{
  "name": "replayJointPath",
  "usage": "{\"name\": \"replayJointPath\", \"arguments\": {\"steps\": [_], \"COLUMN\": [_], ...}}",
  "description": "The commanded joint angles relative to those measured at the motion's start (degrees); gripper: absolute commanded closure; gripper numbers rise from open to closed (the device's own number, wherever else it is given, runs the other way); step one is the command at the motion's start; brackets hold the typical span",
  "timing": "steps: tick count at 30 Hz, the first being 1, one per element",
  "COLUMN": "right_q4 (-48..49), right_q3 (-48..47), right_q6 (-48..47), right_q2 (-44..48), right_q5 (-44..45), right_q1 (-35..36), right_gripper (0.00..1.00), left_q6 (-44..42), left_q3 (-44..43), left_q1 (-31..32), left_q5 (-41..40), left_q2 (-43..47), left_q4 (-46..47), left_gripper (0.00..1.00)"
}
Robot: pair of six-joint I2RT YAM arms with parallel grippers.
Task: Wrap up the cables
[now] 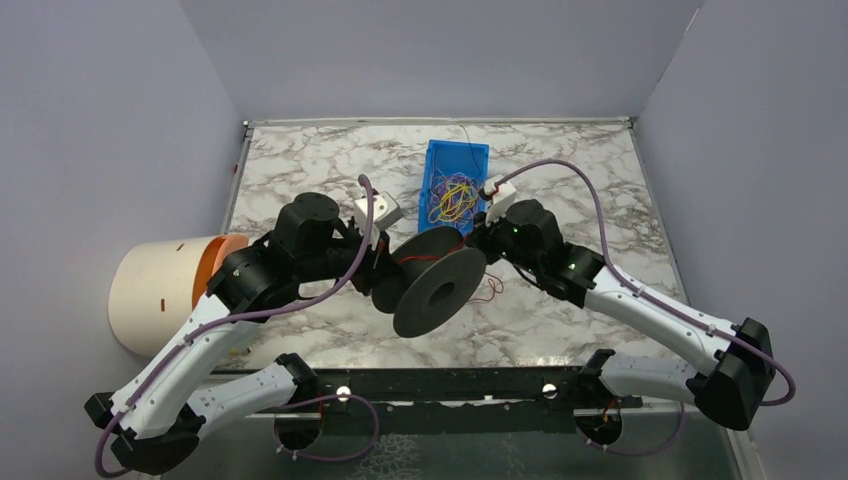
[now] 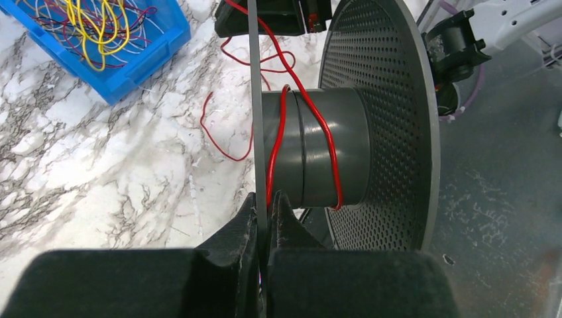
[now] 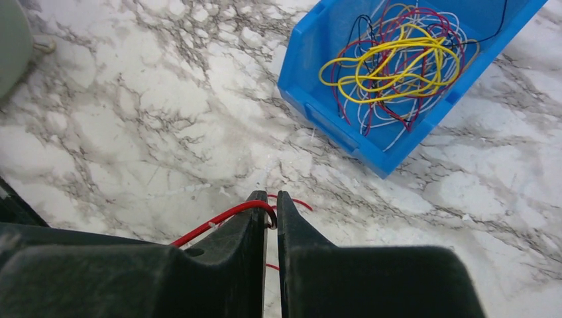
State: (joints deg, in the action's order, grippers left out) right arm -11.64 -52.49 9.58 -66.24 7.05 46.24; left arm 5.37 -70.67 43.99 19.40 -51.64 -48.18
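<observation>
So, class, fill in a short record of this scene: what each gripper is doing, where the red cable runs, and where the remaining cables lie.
left gripper: shut on the flange edge of the black spool
right gripper: jaws nearly together, red cable passing between the tips; grip unclear
red cable: about two turns on the spool's hub, slack lying on the table
other cables: tangled in the blue bin
</observation>
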Motion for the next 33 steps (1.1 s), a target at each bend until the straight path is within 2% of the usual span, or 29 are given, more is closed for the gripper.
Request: {"name": "replayJointPath", "arguments": {"steps": [1, 8, 20, 33], "right_q4": [6.33, 10.12, 10.55, 4.86], "right_q3": [4.20, 8.73, 12.18, 11.27], "right_q6": [4.47, 8.17, 8.61, 8.85], "right_q2": [2.13, 3.52, 7.31, 13.15], "right_q5": [-1.66, -6.16, -5.03, 4.69], "right_q1": [-1.91, -2.20, -2.21, -2.21], "right_gripper": [0.85, 0.80, 0.64, 0.51], "left_q6": [1.26, 2.29, 4.22, 5.62], "left_q3": [-4.64, -8.38, -12.46, -15.56], "left_q1": [0.46, 0.44, 0.48, 0.49], "left_q5": [9.62, 7.21, 1.43, -0.52], "left_q2": [2.74, 3.35, 3.92, 4.51], "left_q4": [2.90, 3.41, 4.56, 5.64], "left_gripper": [1.00, 1.00, 1.00, 1.00]}}
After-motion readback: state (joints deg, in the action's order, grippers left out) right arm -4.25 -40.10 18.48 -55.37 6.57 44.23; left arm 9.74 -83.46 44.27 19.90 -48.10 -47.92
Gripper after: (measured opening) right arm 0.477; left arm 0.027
